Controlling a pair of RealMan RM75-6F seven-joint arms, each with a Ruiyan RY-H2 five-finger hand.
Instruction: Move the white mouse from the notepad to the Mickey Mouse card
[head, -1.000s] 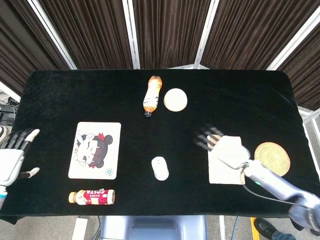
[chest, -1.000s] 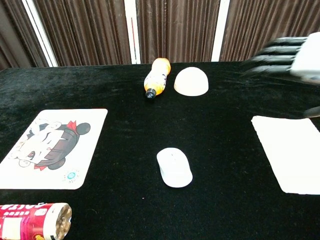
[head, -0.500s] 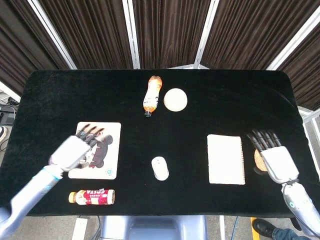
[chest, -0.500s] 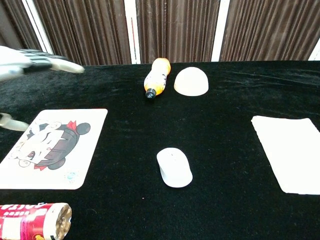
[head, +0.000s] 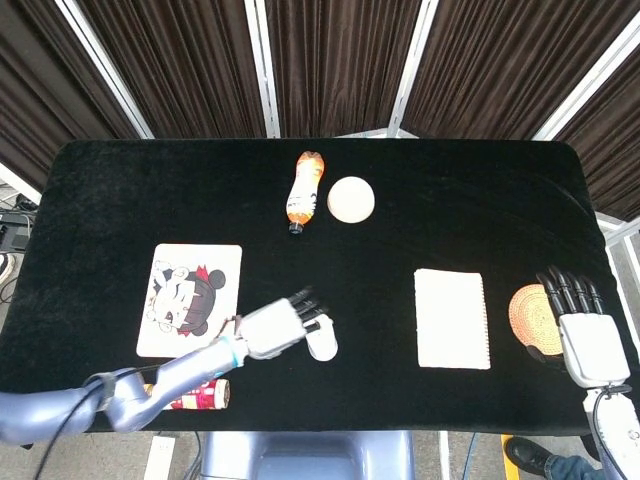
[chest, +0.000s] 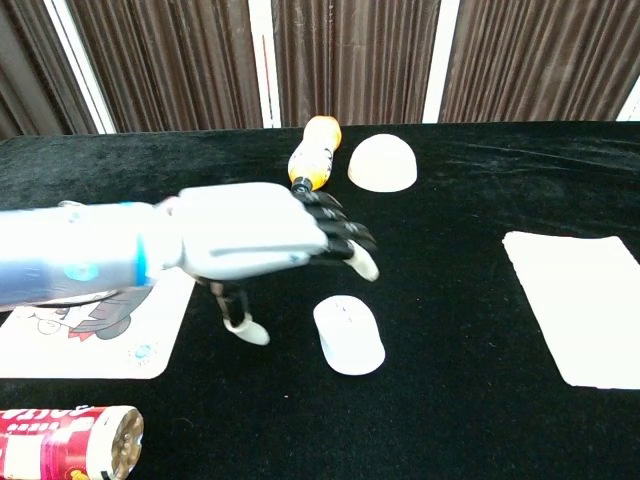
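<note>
The white mouse (head: 321, 341) (chest: 349, 335) lies on the black cloth between the card and the notepad, on neither of them. The Mickey Mouse card (head: 190, 299) (chest: 105, 336) lies flat at the left. The white notepad (head: 452, 318) (chest: 580, 300) lies at the right. My left hand (head: 277, 326) (chest: 262, 240) hovers just left of and above the mouse, fingers spread, holding nothing. My right hand (head: 581, 325) is far right beside the woven coaster, fingers spread and empty; the chest view does not show it.
An orange bottle (head: 304, 189) (chest: 314, 153) lies at the back centre beside a white dome-shaped bowl (head: 351, 199) (chest: 382, 163). A red-labelled bottle (head: 187, 393) (chest: 66, 444) lies near the front left edge. A woven coaster (head: 538, 312) sits right of the notepad.
My left hand has swept from the table's left edge across the card to just beside the mouse. My right hand has withdrawn from over the notepad to the far right. The mouse has not moved.
</note>
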